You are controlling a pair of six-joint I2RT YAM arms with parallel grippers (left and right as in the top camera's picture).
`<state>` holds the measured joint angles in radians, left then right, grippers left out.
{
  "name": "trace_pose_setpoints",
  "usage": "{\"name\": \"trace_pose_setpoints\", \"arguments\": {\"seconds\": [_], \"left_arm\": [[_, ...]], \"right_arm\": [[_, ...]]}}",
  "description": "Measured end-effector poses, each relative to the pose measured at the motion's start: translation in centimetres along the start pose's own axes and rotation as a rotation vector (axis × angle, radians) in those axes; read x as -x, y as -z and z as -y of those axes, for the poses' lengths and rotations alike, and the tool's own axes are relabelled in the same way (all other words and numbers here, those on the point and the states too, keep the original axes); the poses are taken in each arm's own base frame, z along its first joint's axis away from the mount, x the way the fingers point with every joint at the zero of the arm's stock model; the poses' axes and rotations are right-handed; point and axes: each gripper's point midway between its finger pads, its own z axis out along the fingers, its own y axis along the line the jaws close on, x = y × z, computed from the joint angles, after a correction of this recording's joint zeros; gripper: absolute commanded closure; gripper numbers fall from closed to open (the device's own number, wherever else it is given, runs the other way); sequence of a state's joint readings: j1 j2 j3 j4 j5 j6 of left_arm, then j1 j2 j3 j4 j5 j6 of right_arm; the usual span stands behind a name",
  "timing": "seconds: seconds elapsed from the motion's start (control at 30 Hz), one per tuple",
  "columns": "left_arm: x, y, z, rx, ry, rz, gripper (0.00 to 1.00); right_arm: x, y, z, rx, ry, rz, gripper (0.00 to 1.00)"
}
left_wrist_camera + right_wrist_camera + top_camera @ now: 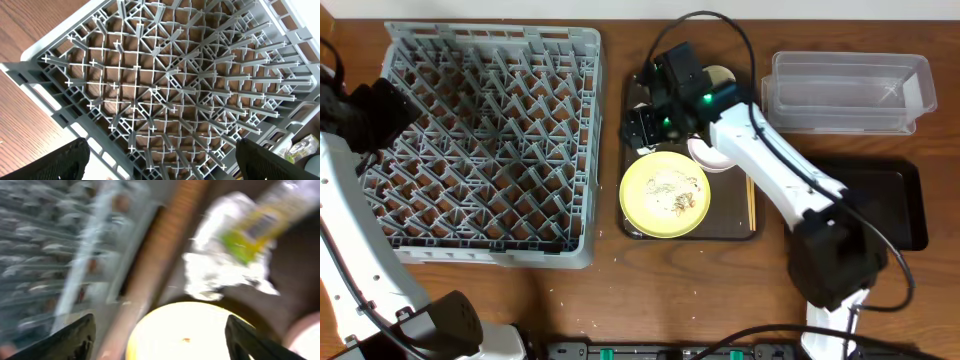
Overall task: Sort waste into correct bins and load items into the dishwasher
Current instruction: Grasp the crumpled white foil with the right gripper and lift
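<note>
Our right jaws hang wide open over the brown serving tray (pixel 730 226), gripping nothing.
Through blur we see the snack wrapper (pixel 235 255) just beyond the yellow plate (pixel 665 192) with its crumbs (pixel 678 198); our left jaws, also spread and empty, hover above the grey rack (pixel 485 140) on the surface.

It appeared to be a robotics lab bench staged as a kitchen: a white robot arm (pixel 770 165) reached over a wood-grain table (pixel 610 300), and a grey dish rack (pixel 480 140) filled its far-left corner.
</note>
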<state>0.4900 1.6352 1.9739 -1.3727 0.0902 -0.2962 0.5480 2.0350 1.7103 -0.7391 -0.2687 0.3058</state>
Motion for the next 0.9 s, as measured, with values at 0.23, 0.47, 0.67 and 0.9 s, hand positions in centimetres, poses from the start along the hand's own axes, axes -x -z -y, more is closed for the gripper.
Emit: {"name": "trace_pose_setpoints", "arguments": {"seconds": [0.23,0.47,0.67,0.9], "left_arm": [[0.0,0.0,0.0,0.000,0.000,0.000,0.05],[0.0,0.0,0.0,0.000,0.000,0.000,0.05],[0.0,0.0,0.0,0.000,0.000,0.000,0.06],[0.0,0.0,0.0,0.000,0.000,0.000,0.06]], "right_arm": [[-1.1,-3.3,2.8,-0.099,-0.047,-0.044,0.29],[-0.7,-5.1,4.1,-0.148,-0.062,-0.021,0.37],[-0.2,-6.1,5.4,-0.224,-0.062,0.017,0.40],[0.1,-8.0,3.7,-0.214,-0.040,0.057,0.42]]}}
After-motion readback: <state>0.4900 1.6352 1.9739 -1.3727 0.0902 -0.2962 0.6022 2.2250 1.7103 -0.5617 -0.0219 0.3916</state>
